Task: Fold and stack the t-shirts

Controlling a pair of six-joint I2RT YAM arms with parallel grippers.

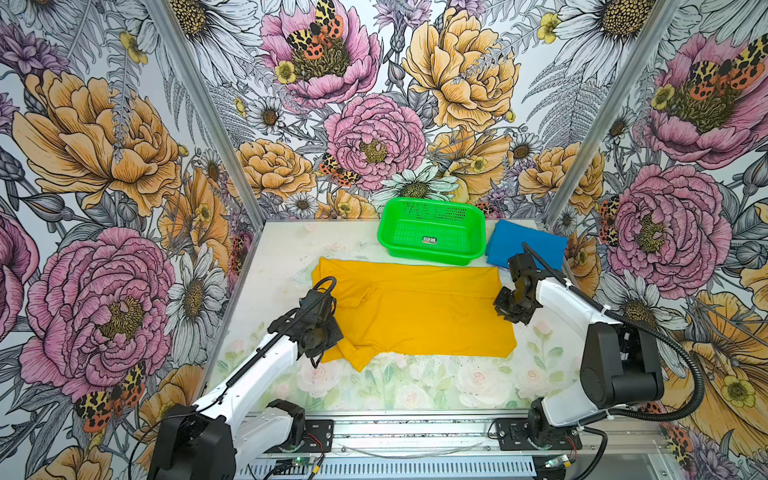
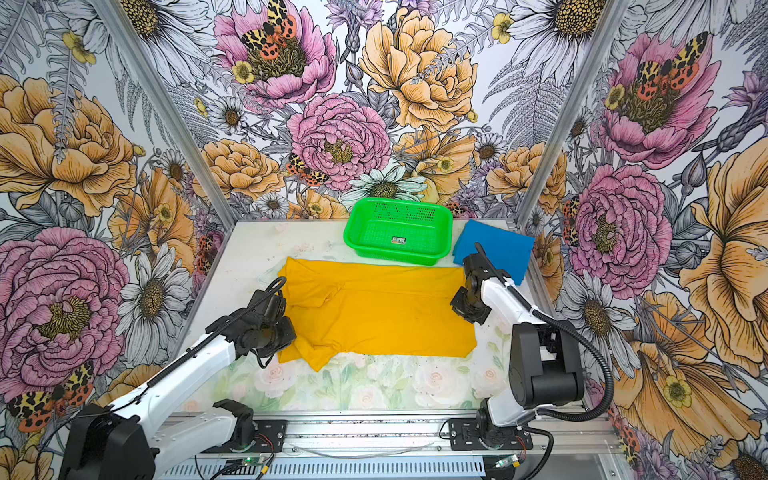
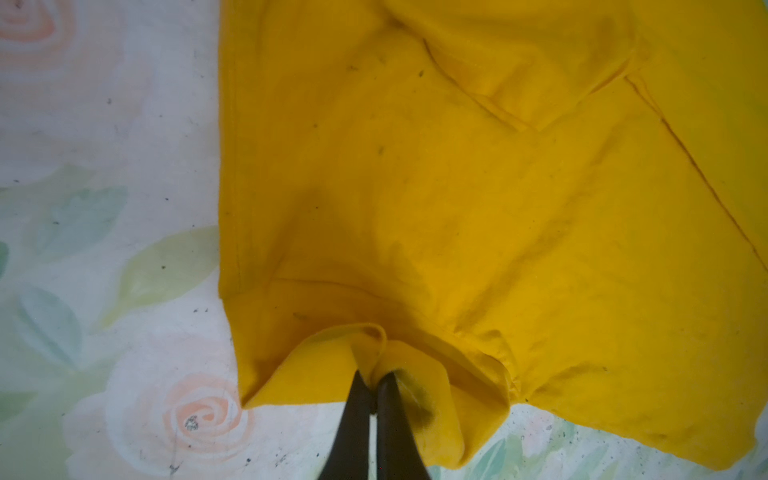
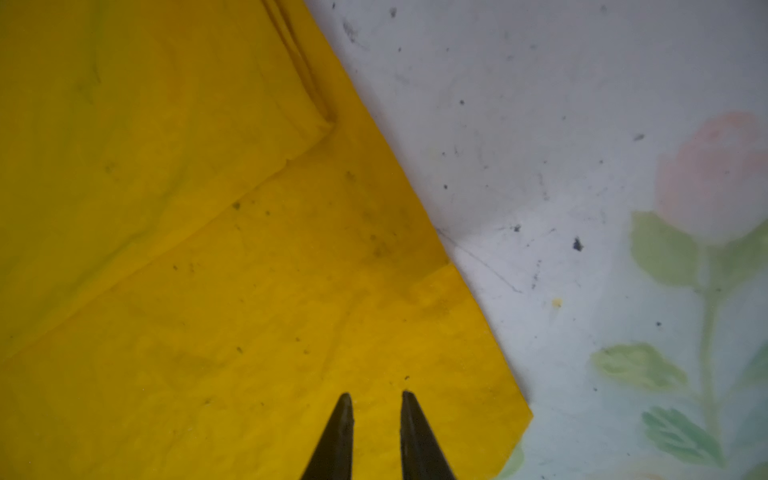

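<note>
pinching a bunched fold at the sleeve end of the yellow t-shirt point(image 1: 415, 311), the left hand point(image 3: 374, 380) is clamped tight, so i judge the fold goes best if the right hand point(image 4: 376, 401), jaws parted and empty just over the hem corner, grips that corner first and both then lift evenly. that shirt lies spread mid-table point(image 1: 415, 386), and the blue t-shirt point(image 1: 528, 245) sits folded at the far right corner beside the green basket point(image 1: 415, 237). only the wrist views show the pinch and the empty gap, while both top views alone show the blue shirt and basket.
</note>
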